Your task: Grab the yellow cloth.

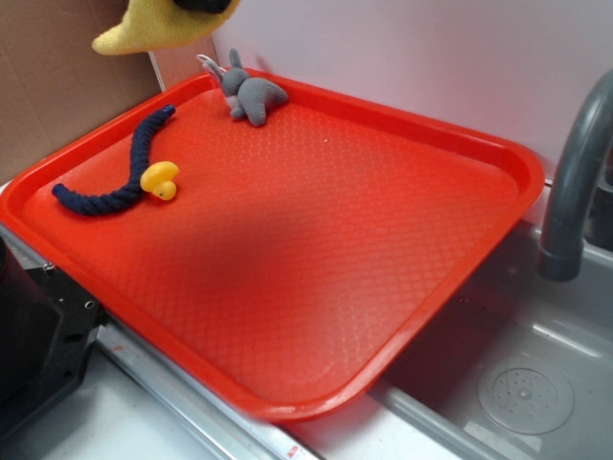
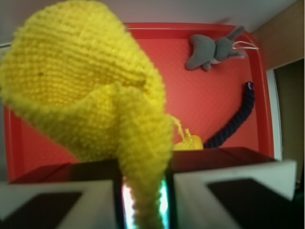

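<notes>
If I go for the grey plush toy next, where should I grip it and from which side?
Grip the grey plush toy across its rounded body, coming straight down from above. It lies flat in the red tray's far corner, close to the raised rim, which leaves little room for a side approach. The gripper is now shut on the yellow cloth.

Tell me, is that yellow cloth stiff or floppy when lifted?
Probably floppy: the yellow cloth, pinched between the fingers, bunches and folds instead of holding a flat shape. It likely weighs little, since it hangs well clear of the red tray from one narrow pinch. Its nubby knit probably resists slipping.
</notes>
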